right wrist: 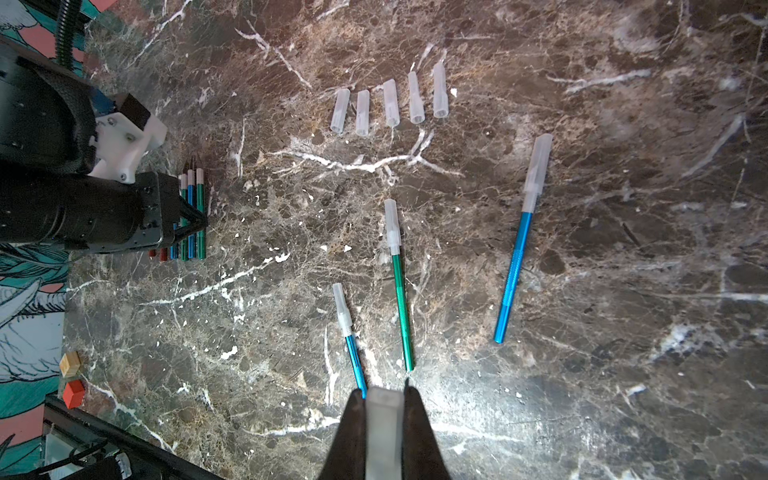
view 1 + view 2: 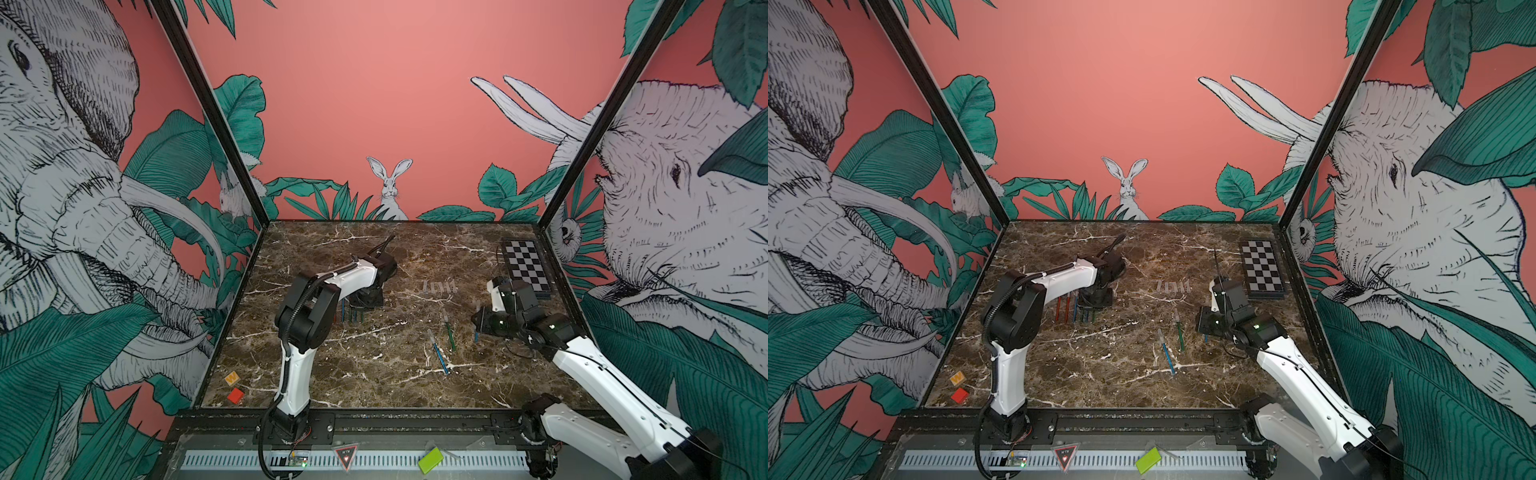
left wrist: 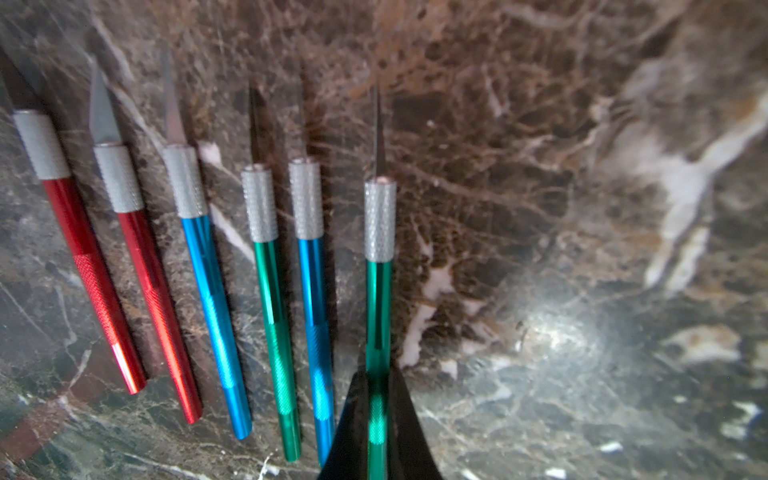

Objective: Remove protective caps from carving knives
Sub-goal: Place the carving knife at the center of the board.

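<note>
Findings: left end effector (image 3: 378, 378) clamps green knife (image 3: 379, 266), blade bare, by its rear handle beside the uncapped row (image 3: 189, 183); right end effector (image 1: 383, 392) pinches loose cap (image 1: 384, 436). Judged light, rigid, slick; knurled band safest hold.

White shells (image 2: 357, 274) over black joints (image 2: 309, 322) — ribbed black hose (image 2: 289, 320) along the left arm (image 2: 293, 374), thin cable (image 2: 598, 363) along the right arm (image 2: 615, 395).

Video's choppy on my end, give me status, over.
Left gripper shut on bare green knife, beside five bare knives. Right gripper shut on pulled cap. Three capped knives to go, nothing blocking.
</note>
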Tool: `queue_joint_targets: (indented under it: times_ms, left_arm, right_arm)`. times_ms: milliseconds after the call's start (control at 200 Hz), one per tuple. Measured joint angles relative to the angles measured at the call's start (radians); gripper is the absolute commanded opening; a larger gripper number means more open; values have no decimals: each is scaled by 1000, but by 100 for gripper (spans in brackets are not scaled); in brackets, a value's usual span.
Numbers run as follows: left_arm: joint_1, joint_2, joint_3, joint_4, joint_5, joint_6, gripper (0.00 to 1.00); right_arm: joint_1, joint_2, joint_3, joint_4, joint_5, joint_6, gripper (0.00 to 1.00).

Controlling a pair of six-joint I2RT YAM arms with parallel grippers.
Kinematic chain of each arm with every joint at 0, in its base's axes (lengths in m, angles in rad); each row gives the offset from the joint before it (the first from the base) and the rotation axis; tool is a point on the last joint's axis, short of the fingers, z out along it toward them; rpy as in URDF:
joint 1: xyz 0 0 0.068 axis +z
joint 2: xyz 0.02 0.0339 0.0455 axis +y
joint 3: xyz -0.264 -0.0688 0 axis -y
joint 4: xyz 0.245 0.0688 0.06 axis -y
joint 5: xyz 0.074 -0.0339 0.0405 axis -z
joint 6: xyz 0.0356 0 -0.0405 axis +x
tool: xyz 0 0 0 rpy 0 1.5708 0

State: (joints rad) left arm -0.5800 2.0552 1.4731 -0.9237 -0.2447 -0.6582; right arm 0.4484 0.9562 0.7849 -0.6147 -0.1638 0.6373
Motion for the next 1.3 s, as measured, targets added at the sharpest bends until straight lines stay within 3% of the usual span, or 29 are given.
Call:
queue_joint_targets:
  times_ms: [550, 885, 1170, 1300]
  left_arm:
    - [1, 11, 21, -18, 0, 5, 16]
    - [1, 13, 109, -69, -18, 27, 19]
    - [1, -21, 320, -159, -48, 87, 54]
    - [1, -107, 397, -177, -48, 141, 59]
  right_arm:
    - [0, -6, 0, -4, -5, 5, 0]
    - [0, -6, 0, -5, -5, 5, 0]
    - [0, 13, 23, -39, 12, -16, 0]
    - [0, 85, 71, -68, 39, -47, 0]
